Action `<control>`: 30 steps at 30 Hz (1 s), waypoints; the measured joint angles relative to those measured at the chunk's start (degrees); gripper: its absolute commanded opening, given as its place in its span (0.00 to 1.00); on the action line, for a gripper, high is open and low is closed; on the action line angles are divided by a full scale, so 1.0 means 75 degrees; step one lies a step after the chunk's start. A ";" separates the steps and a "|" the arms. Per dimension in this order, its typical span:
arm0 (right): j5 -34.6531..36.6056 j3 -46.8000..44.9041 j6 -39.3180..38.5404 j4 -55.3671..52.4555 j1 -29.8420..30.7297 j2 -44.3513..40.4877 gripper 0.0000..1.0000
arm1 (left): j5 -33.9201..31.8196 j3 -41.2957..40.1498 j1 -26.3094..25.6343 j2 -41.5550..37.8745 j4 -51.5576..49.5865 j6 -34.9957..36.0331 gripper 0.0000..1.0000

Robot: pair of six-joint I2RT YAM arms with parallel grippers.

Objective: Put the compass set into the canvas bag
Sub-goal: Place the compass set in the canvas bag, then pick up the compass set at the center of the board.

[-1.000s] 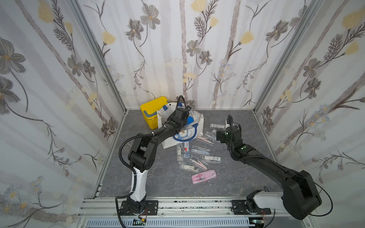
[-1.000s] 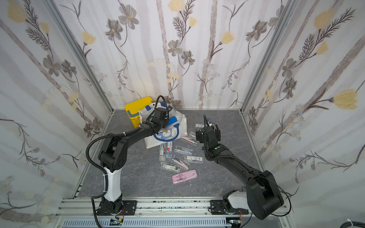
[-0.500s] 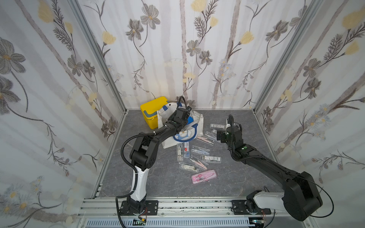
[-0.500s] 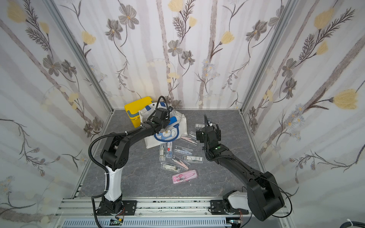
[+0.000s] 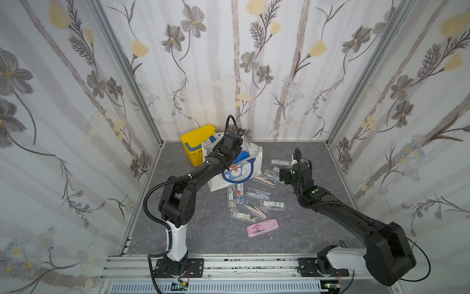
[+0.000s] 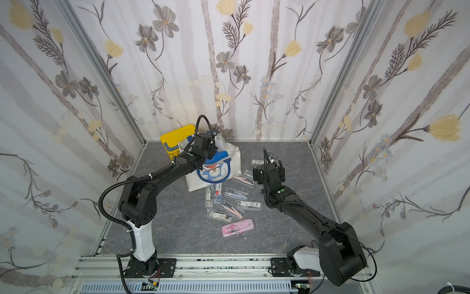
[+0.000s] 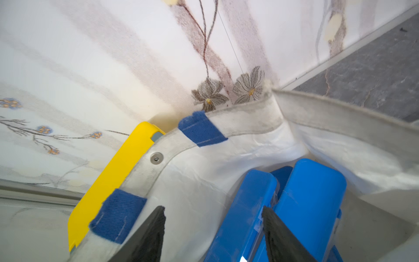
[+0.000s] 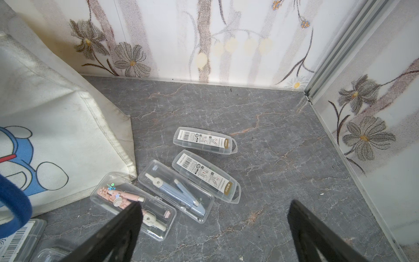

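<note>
The canvas bag stands open at the back of the floor, white with a blue cat pocket. My left gripper reaches down into its mouth, jaws open. Two blue compass set cases lie inside the bag; the nearer one sits between the fingers, and the left finger stands clear of it. Several clear compass set cases lie on the floor beside the bag. My right gripper hovers open over the rightmost of them, holding nothing.
A yellow plastic box stands against the bag's far left side, near the back wall. A pink compass case lies nearest the front. Enclosure walls close in at the back and on both sides.
The left jaws have spread apart inside the bag. Both arms have stayed nearly where they were.
</note>
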 measured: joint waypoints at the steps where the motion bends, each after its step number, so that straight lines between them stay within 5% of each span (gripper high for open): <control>1: 0.0000 0.0000 0.0006 0.0000 0.0000 0.0000 0.99 | -0.0020 0.0000 -0.0009 -0.0082 -0.0009 -0.0017 0.67; 6: -0.0006 0.0000 0.0009 -0.0006 0.0000 0.0055 1.00 | -0.0035 -0.0291 -0.0052 -0.0845 0.0038 -0.0580 0.74; 14: -0.0425 -0.0003 -0.0271 -0.0175 0.0009 0.0067 0.99 | 0.0472 -0.1177 -0.0085 -0.2495 -0.0076 -0.2238 1.00; 22: -0.1300 0.0041 -0.1046 -0.0411 0.0079 0.0070 0.99 | 0.1268 -0.3311 -0.0105 -0.4374 0.0000 -0.4036 1.00; 30: -0.2699 -0.0338 -0.3780 -0.0854 0.0938 0.0064 0.99 | 0.1556 -0.4864 -0.0102 -0.6175 0.0291 -0.5403 1.00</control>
